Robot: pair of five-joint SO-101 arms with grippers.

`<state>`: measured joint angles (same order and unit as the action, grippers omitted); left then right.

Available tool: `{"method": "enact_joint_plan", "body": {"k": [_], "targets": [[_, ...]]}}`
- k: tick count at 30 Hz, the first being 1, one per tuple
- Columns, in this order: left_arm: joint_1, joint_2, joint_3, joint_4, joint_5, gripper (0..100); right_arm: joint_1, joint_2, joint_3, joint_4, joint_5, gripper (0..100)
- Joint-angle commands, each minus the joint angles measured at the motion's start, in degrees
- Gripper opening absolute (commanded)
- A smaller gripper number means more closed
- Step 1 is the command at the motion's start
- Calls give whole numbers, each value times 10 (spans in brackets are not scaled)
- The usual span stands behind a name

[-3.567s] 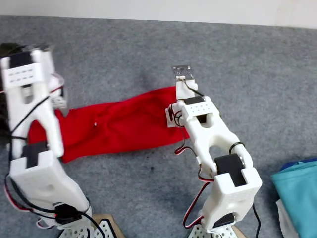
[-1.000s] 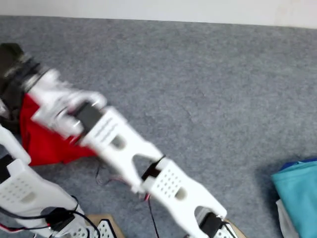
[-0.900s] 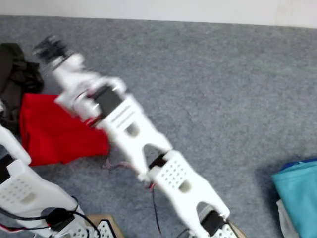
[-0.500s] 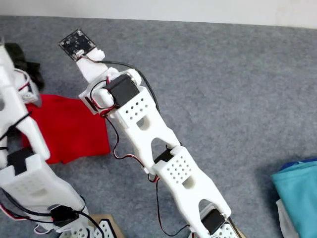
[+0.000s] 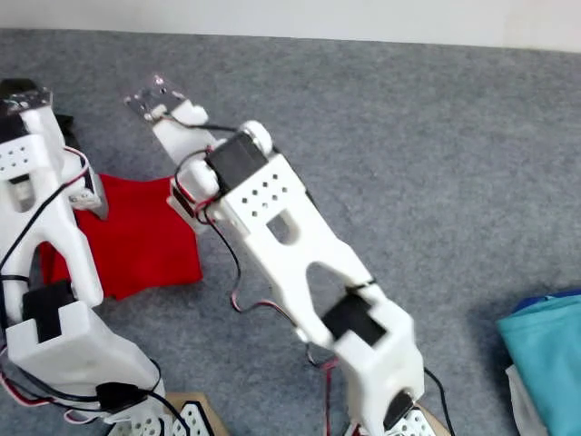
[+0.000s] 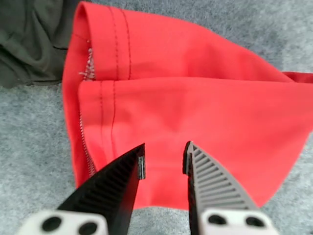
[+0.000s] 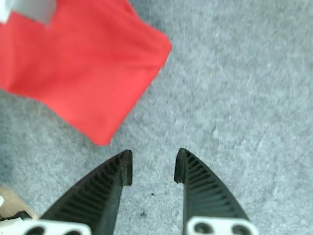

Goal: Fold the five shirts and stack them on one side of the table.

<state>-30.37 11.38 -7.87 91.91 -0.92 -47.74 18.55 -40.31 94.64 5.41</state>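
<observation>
1. Table [image 5: 436,163]: grey, felt-like surface that carries everything you are working with.
2. Right arm [image 5: 290,245]: white, and it crosses your high view from the near edge toward the far left, with its wrist at the red shirt's right edge.
3. Left arm [image 5: 50,218]: white, standing at the left edge with its wrist above the red shirt's left part.
4. Red shirt [image 5: 145,236]: lies flat on the left side of the table, folded into layers. Your left wrist view shows two stitched hems stacked at one end.
5. Teal shirt [image 5: 545,345]: at the right edge of the table, well apart from the red one, with white cloth showing beneath it.
6. Dark garment [image 6: 29,39]: crumpled, touching the hemmed end of the red shirt.
7. Left tool [image 6: 165,159]: jaws spread and gripping nothing, with the tips over the red fabric near its edge.
8. Right tool [image 7: 154,165]: jaws spread and gripping nothing, over bare table near a corner of the red shirt.
</observation>
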Motion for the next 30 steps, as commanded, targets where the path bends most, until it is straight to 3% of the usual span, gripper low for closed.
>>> {"method": "enact_joint_plan", "body": {"k": [1,7,19,24,30], "targets": [[14,-29,27,-37,5,151,15,-80,173,-118,-1,149],[3,-26,77,-98,5,151,0,-82,370,-335,-35,289],[-34,-25,86,-158,21,151,-47,-80,487,-631,-39,277],[-33,-25,87,-158,21,151,-45,-80,502,-656,-39,277],[-29,-24,87,-158,21,151,-42,-55,485,-658,-106,280]]}}
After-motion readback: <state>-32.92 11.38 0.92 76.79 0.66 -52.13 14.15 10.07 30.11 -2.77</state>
